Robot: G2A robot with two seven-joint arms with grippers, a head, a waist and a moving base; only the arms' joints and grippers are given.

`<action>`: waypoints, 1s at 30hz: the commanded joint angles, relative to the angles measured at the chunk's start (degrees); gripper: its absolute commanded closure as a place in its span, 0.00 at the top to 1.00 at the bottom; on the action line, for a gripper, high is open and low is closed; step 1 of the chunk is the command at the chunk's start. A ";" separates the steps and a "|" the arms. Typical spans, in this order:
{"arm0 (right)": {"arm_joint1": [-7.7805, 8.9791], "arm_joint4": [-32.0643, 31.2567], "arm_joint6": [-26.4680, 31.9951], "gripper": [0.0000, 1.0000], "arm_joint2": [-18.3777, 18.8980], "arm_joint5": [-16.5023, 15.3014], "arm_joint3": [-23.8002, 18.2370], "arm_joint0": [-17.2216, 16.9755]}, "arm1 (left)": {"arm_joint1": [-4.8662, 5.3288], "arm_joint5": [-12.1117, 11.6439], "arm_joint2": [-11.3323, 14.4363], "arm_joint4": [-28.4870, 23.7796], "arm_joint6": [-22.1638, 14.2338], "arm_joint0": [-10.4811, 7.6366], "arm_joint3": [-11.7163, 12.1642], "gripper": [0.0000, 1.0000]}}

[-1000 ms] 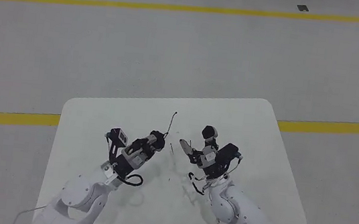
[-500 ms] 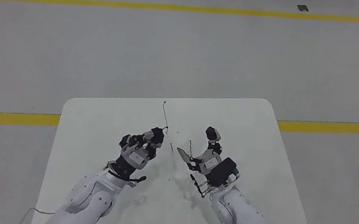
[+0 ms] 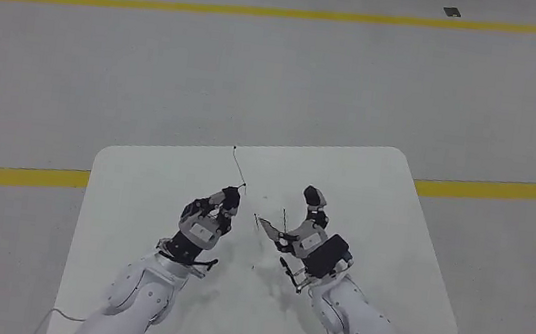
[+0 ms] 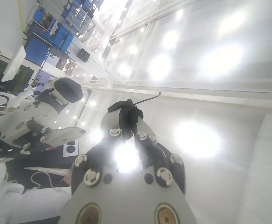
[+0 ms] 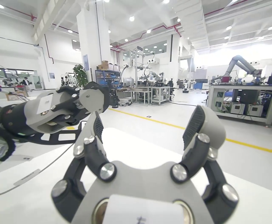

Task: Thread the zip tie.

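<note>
As seen from above, entry 1: zip tie [image 3: 238, 165], thin, black, one end pinched in left gripper [image 3: 229, 197], free length running from the fingertips toward the far edge of table [image 3: 145, 182], slightly curved. Whether lifted off the tabletop or lying on it: cannot tell from above. Left wrist view: same strap [image 4: 148, 97] projecting outward from between the black pads [image 4: 127, 118], small kink at the tip.

Entry 2: left gripper, clenched on the zip tie, pads pressed together with the strap between them. Position: over the middle of the table, left of centre.

Entry 3: right gripper [image 5: 147, 111], released, fingers spread wide, nothing held. Ribbed black pads [image 5: 192, 124] facing each other across the gap. Position: near the left gripper on its right side, apart from it, not touching the strap.

Entry 4: table, white, rounded corners, both arms over the near half.

Entry 5: short dark sliver [image 3: 256, 221] on the tabletop between the two grippers, too small to identify.

Entry 6: floor [image 3: 258, 85], pale grey, crossed by yellow lines [image 3: 267, 11] beyond the table and on either side of it.
</note>
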 commanded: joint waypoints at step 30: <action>-3.10 -5.07 4.27 0.50 -3.26 3.72 1.54 3.88 | -0.54 1.01 0.18 -1.64 -1.98 0.49 0.26 0.00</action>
